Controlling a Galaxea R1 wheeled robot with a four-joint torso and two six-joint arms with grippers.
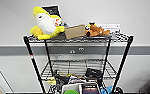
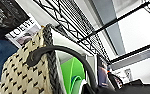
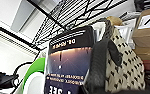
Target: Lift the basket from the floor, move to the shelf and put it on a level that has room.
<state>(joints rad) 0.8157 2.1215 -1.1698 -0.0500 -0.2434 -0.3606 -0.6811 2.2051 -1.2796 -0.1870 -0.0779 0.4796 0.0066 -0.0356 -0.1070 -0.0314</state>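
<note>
Close by each wrist, the basket [image 2: 23, 72] hangs by its dark handles [image 2: 66, 53]; whether the jaws are spread or pinching a handle, I cannot tell. It sits low before the shelf [image 1: 31, 56], a green object [image 2: 72, 72] and a dark book [image 3: 68, 62] inside. Just above its rim, the second wire level [image 1: 73, 66] lies mostly bare. Plush toys [image 1: 44, 23] crowd the topmost tier.

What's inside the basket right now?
The basket holds a dark printed book and something bright green. Whatever lies deeper is hidden by its woven walls.
</note>
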